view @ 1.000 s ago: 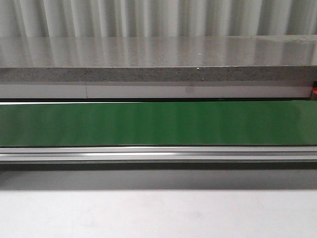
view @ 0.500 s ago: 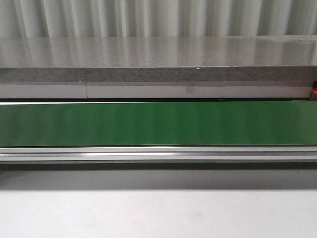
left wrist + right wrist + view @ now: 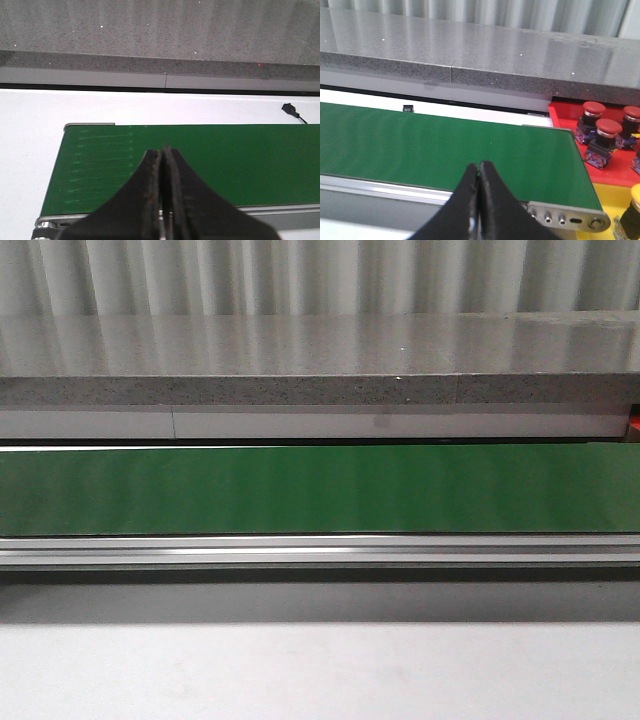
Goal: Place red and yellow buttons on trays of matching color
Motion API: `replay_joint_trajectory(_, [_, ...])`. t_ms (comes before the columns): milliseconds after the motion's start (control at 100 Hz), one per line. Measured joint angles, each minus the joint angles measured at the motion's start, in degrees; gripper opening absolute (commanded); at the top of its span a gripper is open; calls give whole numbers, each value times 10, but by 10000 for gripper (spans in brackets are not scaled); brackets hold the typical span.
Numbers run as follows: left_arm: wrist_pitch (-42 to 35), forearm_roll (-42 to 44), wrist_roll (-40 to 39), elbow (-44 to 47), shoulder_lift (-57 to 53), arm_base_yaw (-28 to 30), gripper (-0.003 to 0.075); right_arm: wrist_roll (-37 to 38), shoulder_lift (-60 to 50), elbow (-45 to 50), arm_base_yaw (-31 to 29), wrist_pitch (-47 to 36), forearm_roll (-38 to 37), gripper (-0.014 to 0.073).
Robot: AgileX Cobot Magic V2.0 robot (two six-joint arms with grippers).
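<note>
Three red buttons (image 3: pixel 598 142) standing upright, caps up, on red tray (image 3: pixel 565 116); one yellow button (image 3: pixel 632 212) partly showing. Left tool (image 3: pixel 162 150) and right tool (image 3: pixel 478 167) both closed, gripping nothing.

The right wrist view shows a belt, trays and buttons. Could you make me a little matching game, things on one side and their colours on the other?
Things:
1. Conveyor belt
2. Tray holding the mushroom-capped buttons
3. Tray nearer the camera, beside the belt's end
4. Right gripper

Colours:
A. Yellow
B. Black
C. Green
D. Red

Pairs: 1-C, 2-D, 3-A, 4-B

The buttons on the red tray have red caps, and a yellow-capped button peeks in at the edge over the yellow tray.
</note>
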Motion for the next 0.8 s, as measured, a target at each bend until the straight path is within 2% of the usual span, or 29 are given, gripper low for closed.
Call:
replay_joint_trajectory(220, [0, 0, 0, 0, 0, 0, -20, 16, -2, 12, 0, -26, 0, -66])
replay_joint_trajectory(800, [0, 0, 0, 0, 0, 0, -20, 17, -2, 12, 0, -30, 0, -66])
